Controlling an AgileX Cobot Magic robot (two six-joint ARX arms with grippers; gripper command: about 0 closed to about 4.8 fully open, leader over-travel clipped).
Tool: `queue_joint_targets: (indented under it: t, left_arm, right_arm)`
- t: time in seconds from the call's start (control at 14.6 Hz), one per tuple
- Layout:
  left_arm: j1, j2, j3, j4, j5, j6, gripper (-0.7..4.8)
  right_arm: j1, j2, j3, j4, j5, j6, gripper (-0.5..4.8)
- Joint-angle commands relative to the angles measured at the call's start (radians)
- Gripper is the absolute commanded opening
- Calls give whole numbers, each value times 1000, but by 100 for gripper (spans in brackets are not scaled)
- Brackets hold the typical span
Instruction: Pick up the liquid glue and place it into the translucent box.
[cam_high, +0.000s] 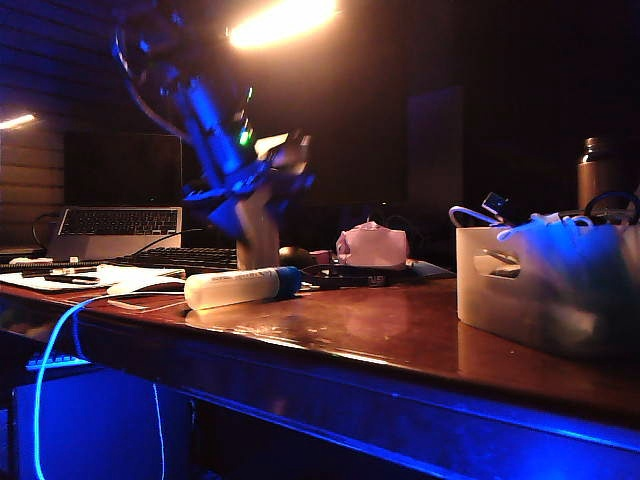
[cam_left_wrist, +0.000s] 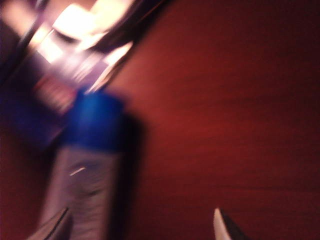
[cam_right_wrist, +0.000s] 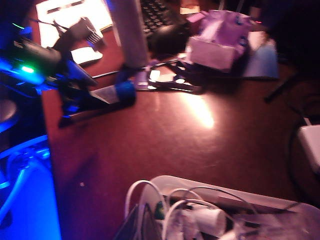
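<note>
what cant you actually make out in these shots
- Left tool: left wrist view cuts it off at the frame edge; only two finger tips show, and motion blur hides whether they touch the whitish blue-capped liquid glue tube.
- Right tool: in no view.
- Frosted translucent plastic box: dim blue light and tangled white cables hide its contents.
- Metal flask: partly hidden behind the box, exterior view.
</note>
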Motion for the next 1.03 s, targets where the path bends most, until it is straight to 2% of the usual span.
queue_joint_targets:
  t: [0.07, 0.27, 0.41, 0.68, 1.03]
  left_arm:
    - [2, 25, 6, 6, -31, 22, 374]
    - [2, 59, 6, 34, -38, 24, 373]
    - [2, 71, 6, 40, -97, 50, 373]
    - [7, 94, 7, 42, -121, 68, 371]
    - [7, 114, 6, 40, -151, 87, 258]
  right_arm:
    - [0, -3, 8, 8, -8, -3, -1]
    - [0, -3, 8, 8, -9, -3, -1]
    - [0, -3, 8, 9, -9, -3, -1]
    - [0, -3, 8, 11, -9, -3, -1]
    - [1, -3, 8, 10, -13, -3, -1]
